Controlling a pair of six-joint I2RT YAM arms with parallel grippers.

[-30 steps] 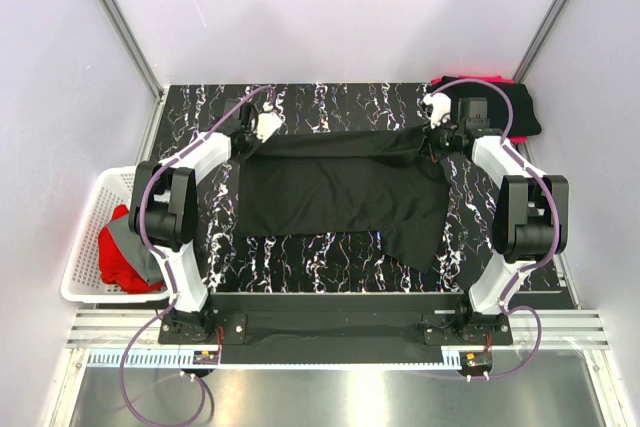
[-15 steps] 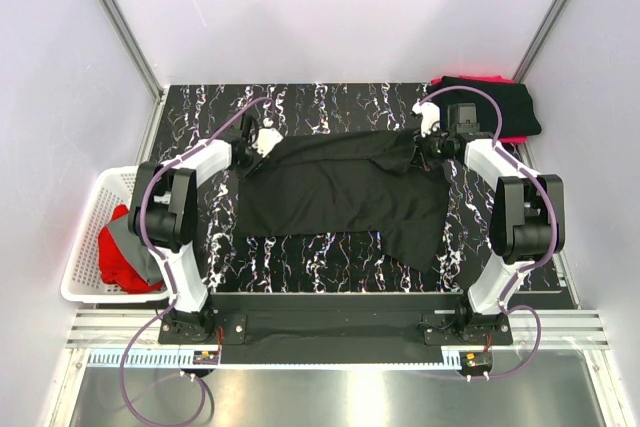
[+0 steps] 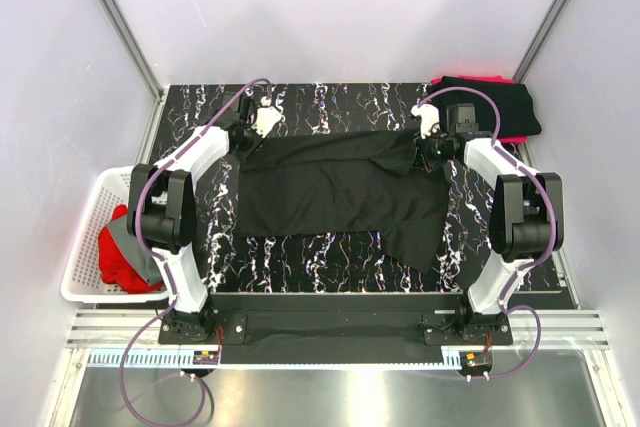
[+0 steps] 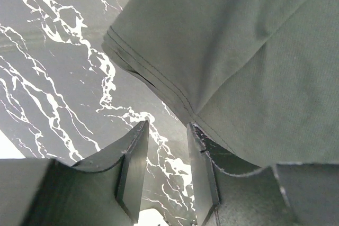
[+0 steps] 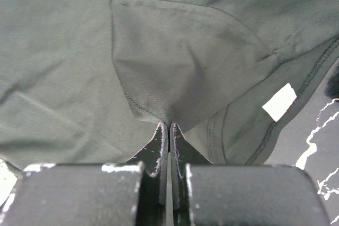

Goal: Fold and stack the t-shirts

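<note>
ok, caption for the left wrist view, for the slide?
Left hand open and empty above the marbled table, the stitched corner of the black t-shirt lying just ahead.

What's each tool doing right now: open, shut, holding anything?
Left tool: open, holding nothing.
Right tool: closed, pinching a fold of the black t-shirt.

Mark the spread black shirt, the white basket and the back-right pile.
spread black shirt (image 3: 340, 192), top view, middle of its body.
white basket (image 3: 84, 232), top view, left slatted wall.
back-right pile (image 3: 512, 107), top view, black top layer.
</note>
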